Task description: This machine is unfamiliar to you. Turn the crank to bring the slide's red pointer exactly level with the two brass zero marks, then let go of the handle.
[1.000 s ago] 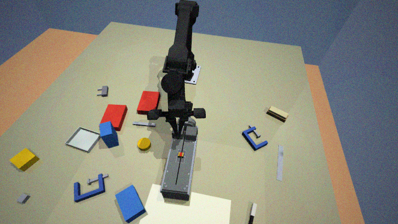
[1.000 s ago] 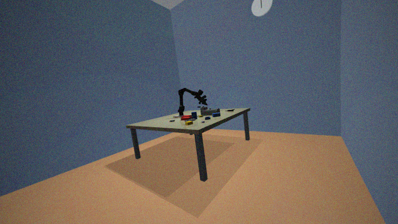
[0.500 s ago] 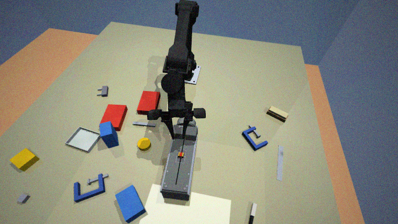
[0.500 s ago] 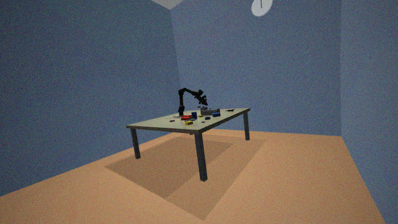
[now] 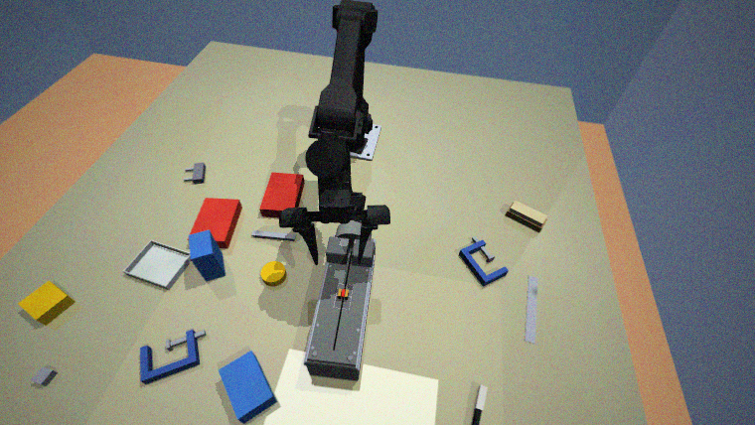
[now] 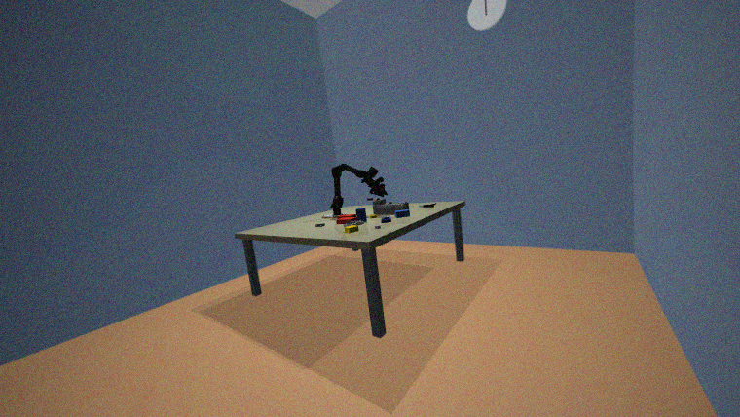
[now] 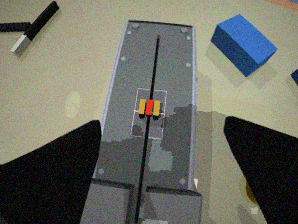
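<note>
The grey machine [image 5: 330, 332] [image 6: 390, 209] [image 7: 172, 60] has a long dark slot. Its red pointer [image 5: 343, 293] [image 7: 149, 107] sits between the two brass marks, the one [image 7: 142, 107] on one side and the other [image 7: 157, 109] on the other side. In the wrist view pointer and marks look level, as far as the grain shows. A rounded grey part [image 5: 349, 228] stands at the machine's arm end, partly under the gripper. The crank handle cannot be made out. My gripper [image 5: 338, 262] [image 7: 164, 125] is open above the machine's arm end, with nothing seen between its fingers.
Left of the machine are a yellow disc [image 5: 272, 272], an upright blue block [image 5: 207, 255], two red blocks [image 5: 282, 193] [image 5: 215, 218] and a flat blue block [image 5: 245, 385] [image 7: 243, 45]. A blue clamp [image 5: 472, 267] lies to the right. A white sheet [image 5: 401, 395] lies at the machine's far end.
</note>
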### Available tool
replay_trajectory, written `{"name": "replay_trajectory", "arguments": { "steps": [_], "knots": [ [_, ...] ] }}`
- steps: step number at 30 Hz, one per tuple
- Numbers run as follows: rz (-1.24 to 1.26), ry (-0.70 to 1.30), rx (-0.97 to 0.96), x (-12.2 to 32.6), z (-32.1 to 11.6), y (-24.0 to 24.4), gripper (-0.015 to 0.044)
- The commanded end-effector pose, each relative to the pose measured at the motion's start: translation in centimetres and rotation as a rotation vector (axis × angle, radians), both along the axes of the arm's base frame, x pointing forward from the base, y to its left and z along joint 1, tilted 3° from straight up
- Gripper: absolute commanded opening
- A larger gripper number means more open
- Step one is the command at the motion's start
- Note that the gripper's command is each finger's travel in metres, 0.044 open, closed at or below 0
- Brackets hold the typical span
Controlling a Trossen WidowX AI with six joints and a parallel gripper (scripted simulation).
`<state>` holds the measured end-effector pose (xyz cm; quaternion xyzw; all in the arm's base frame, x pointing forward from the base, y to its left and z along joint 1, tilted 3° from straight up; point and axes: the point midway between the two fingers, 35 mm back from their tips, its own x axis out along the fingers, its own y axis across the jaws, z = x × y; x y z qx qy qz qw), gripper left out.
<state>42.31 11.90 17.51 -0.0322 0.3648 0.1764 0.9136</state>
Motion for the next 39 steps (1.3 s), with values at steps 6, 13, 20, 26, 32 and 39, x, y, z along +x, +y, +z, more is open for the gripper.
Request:
{"name": "replay_trajectory", "arguments": {
  "steps": [6,13,20,26,32,39],
  "knots": [
    [0.0,0.0,0.0,0.0,0.0,0.0,0.0151],
    [0.0,0.0,0.0,0.0,0.0,0.0,0.0],
    [0.0,0.0,0.0,0.0,0.0,0.0,0.0],
    [0.0,0.0,0.001,0.0,0.0,0.01,0.0],
    [0.0,0.0,0.001,0.0,0.0,0.01,0.0053],
    [0.0,0.0,0.001,0.0,0.0,0.01,0.0236]
  ]
}}
